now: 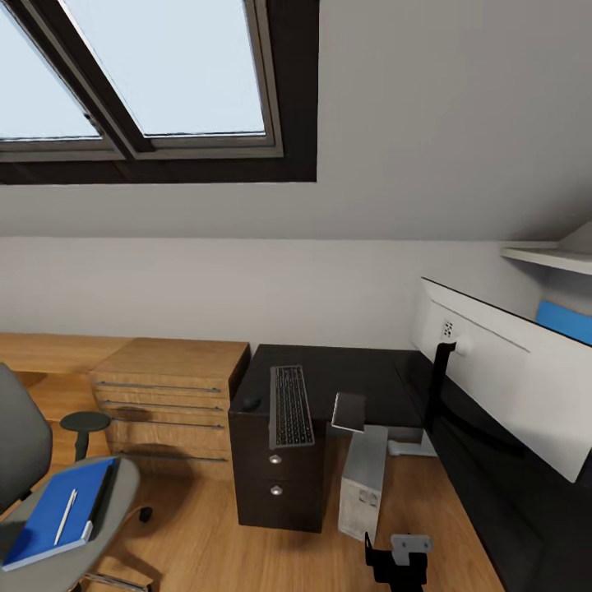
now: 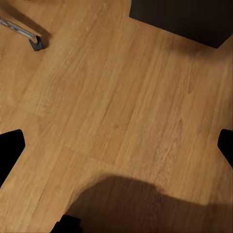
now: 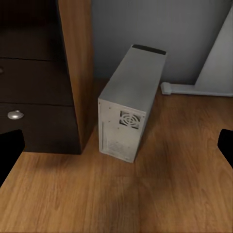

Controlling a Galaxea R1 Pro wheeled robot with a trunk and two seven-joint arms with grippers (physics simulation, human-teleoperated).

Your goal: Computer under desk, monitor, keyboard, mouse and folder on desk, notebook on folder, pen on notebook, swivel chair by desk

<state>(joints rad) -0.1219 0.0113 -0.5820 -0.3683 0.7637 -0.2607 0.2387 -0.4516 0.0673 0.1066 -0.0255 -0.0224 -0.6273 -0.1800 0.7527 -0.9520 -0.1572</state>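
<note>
Grey-white computer point(image 3: 128, 104) upright under desk point(image 3: 39, 73) | ahead of right tool point(image 3: 116, 145) | both tools spread, empty

Keyboard point(image 1: 291, 406), mouse point(image 1: 251, 403) and notebook point(image 1: 349, 411) lie on the black counter point(image 1: 345, 374), monitor point(image 1: 501, 378) standing alongside. Grey computer point(image 1: 364, 481) stands upright beneath. Blue folder point(image 1: 53, 514) with white pen point(image 1: 65, 516) rests on the swivel chair point(image 1: 33, 460).
</note>
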